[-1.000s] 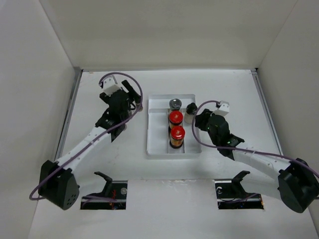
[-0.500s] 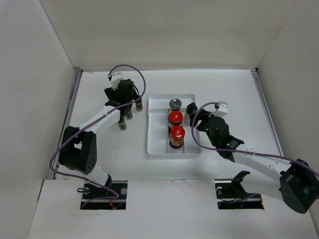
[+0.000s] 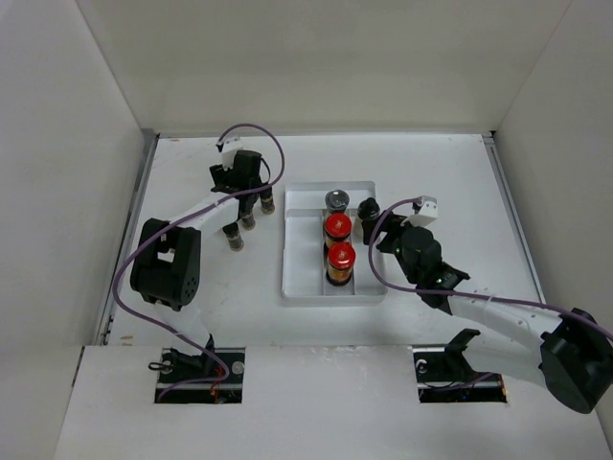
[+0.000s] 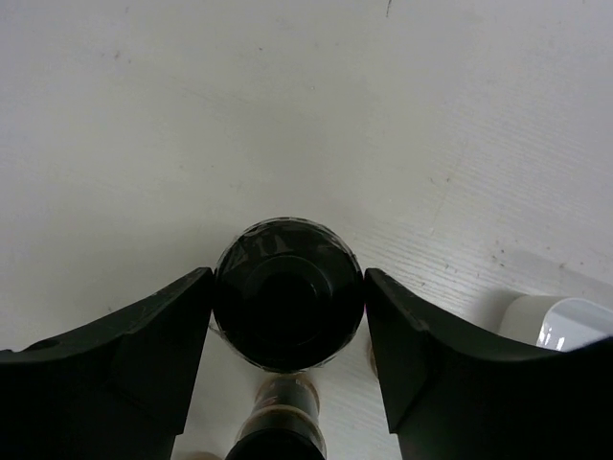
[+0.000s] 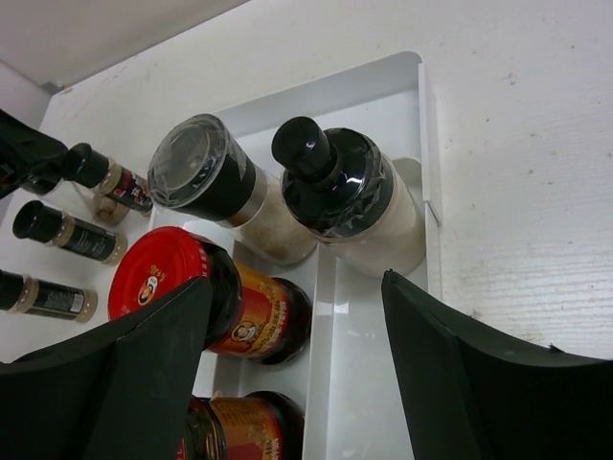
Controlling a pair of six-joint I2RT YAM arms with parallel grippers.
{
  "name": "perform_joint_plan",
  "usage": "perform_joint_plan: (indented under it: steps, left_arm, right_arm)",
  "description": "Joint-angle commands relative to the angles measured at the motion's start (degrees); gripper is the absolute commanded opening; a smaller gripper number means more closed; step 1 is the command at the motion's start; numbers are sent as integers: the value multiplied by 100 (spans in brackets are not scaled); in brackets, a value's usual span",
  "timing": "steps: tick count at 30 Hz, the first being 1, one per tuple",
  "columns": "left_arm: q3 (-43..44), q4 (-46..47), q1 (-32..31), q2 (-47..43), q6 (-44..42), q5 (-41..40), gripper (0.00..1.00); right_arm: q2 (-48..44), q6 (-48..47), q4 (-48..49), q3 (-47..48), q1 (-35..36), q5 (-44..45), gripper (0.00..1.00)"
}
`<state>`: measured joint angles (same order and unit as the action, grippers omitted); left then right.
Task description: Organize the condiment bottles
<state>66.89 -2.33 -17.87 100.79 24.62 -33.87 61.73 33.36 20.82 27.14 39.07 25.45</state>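
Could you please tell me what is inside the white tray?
Four bottles: near red-capped bottle, far red-capped bottle, silver-capped bottle and black-capped whitish bottle. The right arm hides part of the tray's right side.

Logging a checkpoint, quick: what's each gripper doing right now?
Left gripper: closed on a small black-capped jar.
Right gripper: open, holding nothing.
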Motion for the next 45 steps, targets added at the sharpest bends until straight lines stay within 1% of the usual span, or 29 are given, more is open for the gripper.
perform_joint_plan:
  steps: [1, 4, 6, 12, 16, 20, 23, 26, 33, 39, 45]
  left_arm:
    - [140, 242, 51, 19, -80, -6, 60]
    - [44, 434, 51, -42, -107, -6, 50]
    - [-36, 566, 42, -226, -115, -23, 47]
    - [-185, 1339, 16, -991, -501, -287, 45]
    - [130, 1569, -19, -1062, -818, -296, 45]
    - [490, 1604, -256, -992, -915, -200, 45]
    - [833, 1508, -554, -790, -924, 63, 45]
    - [1106, 1376, -897, -605, -942, 178, 45]
    - [1037, 1445, -1636, -175, -836, 240, 47]
    - [870, 1718, -1812, 195, -556, 170, 47]
    - [773, 1867, -1751, 388, -467, 170, 47]
  right_arm:
    - [-65, -49, 379, -33, 44, 4, 79]
    - [5, -49, 379, -15, 44, 4, 79]
    - [31, -58, 388, -7, 44, 4, 79]
    - [146, -84, 493, 2, 44, 4, 79]
    - [146, -84, 520, -24, 44, 12, 79]
    - [137, -58, 546, -42, 44, 21, 80]
    - [137, -84, 555, -33, 44, 30, 83]
    - [181, -85, 599, -42, 44, 30, 84]
    - [93, -93, 599, -77, 44, 91, 84]
    - [84, -102, 599, -86, 44, 109, 84]
    - [119, -137, 599, -68, 44, 92, 84]
